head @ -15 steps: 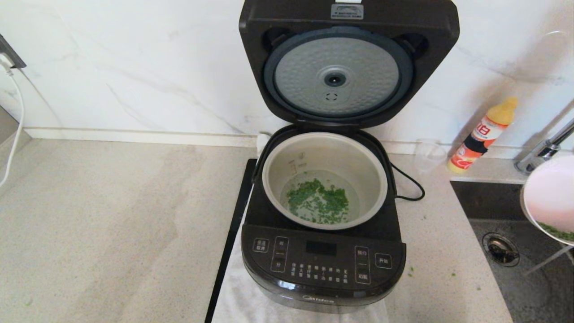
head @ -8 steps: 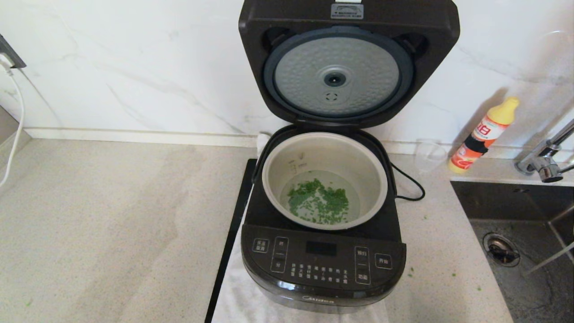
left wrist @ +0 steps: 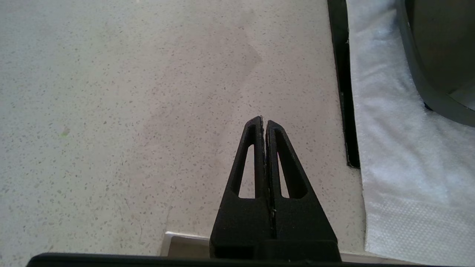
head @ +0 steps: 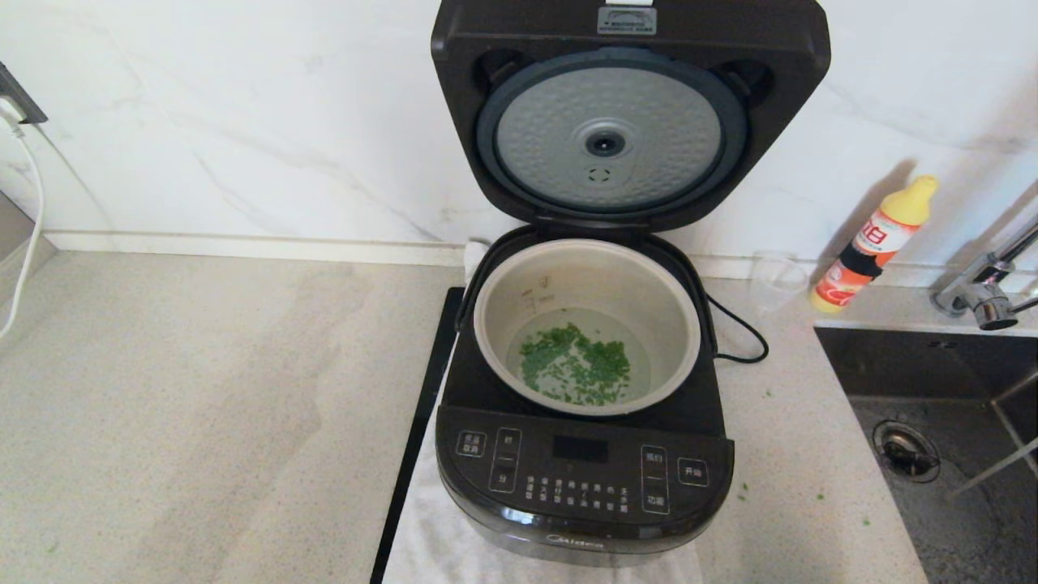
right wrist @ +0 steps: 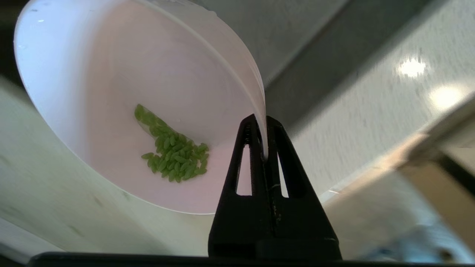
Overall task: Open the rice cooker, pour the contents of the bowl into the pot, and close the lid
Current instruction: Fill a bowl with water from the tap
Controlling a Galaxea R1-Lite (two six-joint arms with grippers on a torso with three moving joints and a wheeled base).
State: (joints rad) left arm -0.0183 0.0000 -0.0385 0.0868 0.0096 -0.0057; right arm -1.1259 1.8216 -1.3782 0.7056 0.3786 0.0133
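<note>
The rice cooker (head: 584, 454) stood on a white cloth (head: 438, 535) on the counter (head: 203, 405), its lid (head: 628, 113) upright and the pot (head: 588, 324) holding green grains (head: 576, 365) in water. Out of the head view, the right gripper (right wrist: 262, 128) was pinched on the rim of a tilted white bowl (right wrist: 111, 92) with some grains left. The left gripper (left wrist: 264, 124) hovered over the counter, fingers pressed together, empty.

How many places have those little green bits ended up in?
3. Most lie in water at the bottom of the pot; a small clump remains in the white bowl pinched by the right gripper; a few strays dot the counter. Others may be hidden.
</note>
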